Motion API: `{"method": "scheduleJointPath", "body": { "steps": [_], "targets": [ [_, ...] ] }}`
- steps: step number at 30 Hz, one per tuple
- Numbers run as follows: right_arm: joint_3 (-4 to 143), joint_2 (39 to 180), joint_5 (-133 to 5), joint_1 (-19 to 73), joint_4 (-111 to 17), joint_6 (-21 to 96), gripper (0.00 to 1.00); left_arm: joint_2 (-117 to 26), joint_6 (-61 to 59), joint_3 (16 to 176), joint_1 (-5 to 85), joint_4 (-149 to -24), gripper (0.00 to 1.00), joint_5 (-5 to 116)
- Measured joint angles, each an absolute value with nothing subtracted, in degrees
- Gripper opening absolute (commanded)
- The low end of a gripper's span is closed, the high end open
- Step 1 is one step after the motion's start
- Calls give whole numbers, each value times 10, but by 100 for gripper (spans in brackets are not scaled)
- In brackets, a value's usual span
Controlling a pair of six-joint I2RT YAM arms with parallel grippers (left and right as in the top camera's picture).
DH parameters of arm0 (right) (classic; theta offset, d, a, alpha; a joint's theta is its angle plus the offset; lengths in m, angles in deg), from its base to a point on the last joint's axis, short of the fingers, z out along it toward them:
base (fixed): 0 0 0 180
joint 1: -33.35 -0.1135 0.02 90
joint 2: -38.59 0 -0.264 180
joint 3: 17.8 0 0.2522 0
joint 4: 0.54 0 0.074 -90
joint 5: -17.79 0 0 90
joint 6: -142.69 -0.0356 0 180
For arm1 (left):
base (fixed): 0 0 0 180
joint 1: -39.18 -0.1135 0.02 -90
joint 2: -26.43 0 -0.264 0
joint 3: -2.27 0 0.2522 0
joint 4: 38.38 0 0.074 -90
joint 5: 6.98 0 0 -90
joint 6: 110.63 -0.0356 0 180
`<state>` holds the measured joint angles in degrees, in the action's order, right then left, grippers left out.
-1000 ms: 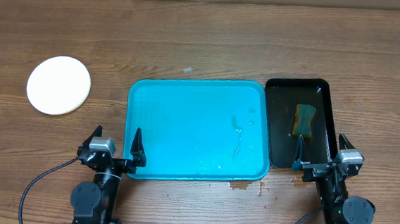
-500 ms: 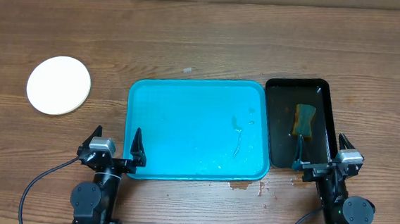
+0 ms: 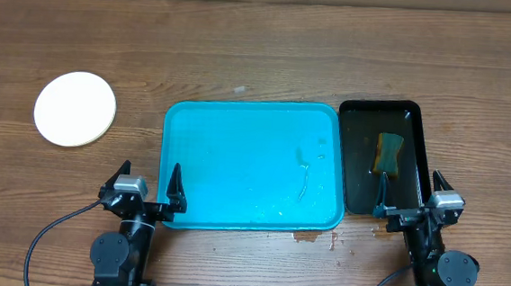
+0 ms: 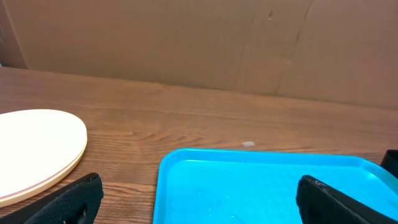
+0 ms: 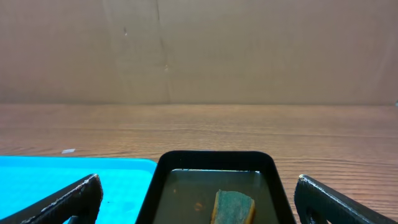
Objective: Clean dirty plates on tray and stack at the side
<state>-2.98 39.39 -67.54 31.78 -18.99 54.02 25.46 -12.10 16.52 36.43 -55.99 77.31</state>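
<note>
The plates (image 3: 75, 109) are being seen as a single white round pile on the wood at the far left, well apart from the tray (image 3: 252, 165). How many are lying in the pile cannot be told. A broad strip of bare table (image 3: 262, 53) is being shown between the pile's right edge and the tray's left rim, and a wider band is running along the far side up to the cardboard wall (image 4: 199, 43).

The tray is lying in the middle, its floor being marked by wet streaks and droplets toward the right. Its right rim is being flanked closely by a narrow black tray (image 3: 352, 159); whether the two rims are touching cannot be told. A green and yellow sponge (image 3: 388, 153) is being held in shallow water there.

The left gripper (image 3: 150, 179) is being held wide apart and with nothing in it, one finger over wood, the other over the tray's near left corner. The right gripper (image 3: 409, 192) is likewise being held spread and unladen, straddling the black tray's near right corner. A small reddish-brown spill (image 3: 307, 238) is lying on the wood at the tray's near right corner.
</note>
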Motion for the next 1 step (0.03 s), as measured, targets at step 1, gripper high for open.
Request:
{"method": "scheduleJointPath", "body": {
  "steps": [1],
  "targets": [
    [-30,394,-675,318,-190,540,100,255,-121,165,364,-560,100,773]
  ]
}}
